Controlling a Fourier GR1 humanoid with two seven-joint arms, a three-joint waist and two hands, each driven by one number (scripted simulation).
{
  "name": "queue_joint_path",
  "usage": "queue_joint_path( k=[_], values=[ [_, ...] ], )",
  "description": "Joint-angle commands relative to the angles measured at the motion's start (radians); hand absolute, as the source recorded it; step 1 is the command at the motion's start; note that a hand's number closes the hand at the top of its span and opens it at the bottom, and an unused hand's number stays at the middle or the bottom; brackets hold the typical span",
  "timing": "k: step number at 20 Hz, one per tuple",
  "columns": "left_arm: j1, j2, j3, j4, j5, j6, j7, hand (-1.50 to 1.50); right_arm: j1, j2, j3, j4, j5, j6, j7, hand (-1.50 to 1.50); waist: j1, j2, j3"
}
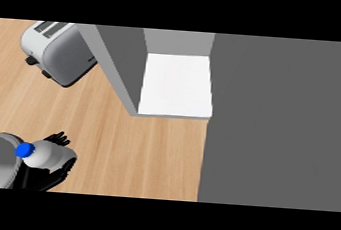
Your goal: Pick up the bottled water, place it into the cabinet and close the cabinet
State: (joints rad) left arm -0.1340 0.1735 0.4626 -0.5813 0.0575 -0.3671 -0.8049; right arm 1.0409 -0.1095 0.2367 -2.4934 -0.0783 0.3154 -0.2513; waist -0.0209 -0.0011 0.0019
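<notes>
My left robot hand (pixel 49 171) has its black fingers curled round the clear plastic water bottle with the blue cap (pixel 46 155), so the bottle is already in my hold, close to the near left corner of the wooden tabletop (pixel 149 150). The bottle's long axis is tilted: the cap points toward the left edge and a little toward me, and the body goes away to the right. My right robot hand does not show anywhere, so the left one is the only hand near the bottle.

The relation that matters now is this: the grey cabinet with the white shelf (pixel 177 85) lies far from the bottle, toward the far edge of the tabletop and to the right of my hand. Its grey side wall (pixel 114 68) runs along the left side of the white shelf. I judge that I must carry the bottle to the open front. The silver toaster (pixel 58 51) stands at the far left, just beside this wall.
</notes>
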Motion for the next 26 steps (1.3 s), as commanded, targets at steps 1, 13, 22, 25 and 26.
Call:
queue_joint_path(
  k=[1, 13, 22, 25, 26],
  values=[
    [-0.028, 0.012, 0.016, 0.099, 0.024, -0.066, -0.074, 1.5, 0.01, 0.002, 0.027, -0.143, -0.022, -0.027, 0.091, -1.5, 0.005, 0.004, -0.005],
    [-0.112, -0.048, -0.04, 0.093, 0.036, -0.074, -0.085, 1.5, 0.003, -0.016, -0.032, -0.09, -0.061, 0.004, 0.047, -1.5, 0.008, 0.0, -0.003],
    [-0.168, -0.17, -0.174, 0.099, 0.037, 0.043, -0.116, 1.5, -0.018, 0.004, 0.006, -0.06, -0.039, -0.006, 0.045, -1.5, 0.007, 0.0, -0.003],
    [-0.225, -0.172, -0.277, 0.096, 0.163, 0.055, -0.053, 1.5, -0.059, 0.009, 0.006, -0.02, -0.025, -0.013, 0.051, -1.5, 0.007, -0.003, -0.002],
    [-0.205, -0.172, -0.272, 0.043, 0.168, 0.05, -0.016, 1.5, -0.019, 0.001, 0.0, -0.093, -0.058, -0.011, 0.067, -1.5, 0.011, -0.005, -0.002]
  ],
)
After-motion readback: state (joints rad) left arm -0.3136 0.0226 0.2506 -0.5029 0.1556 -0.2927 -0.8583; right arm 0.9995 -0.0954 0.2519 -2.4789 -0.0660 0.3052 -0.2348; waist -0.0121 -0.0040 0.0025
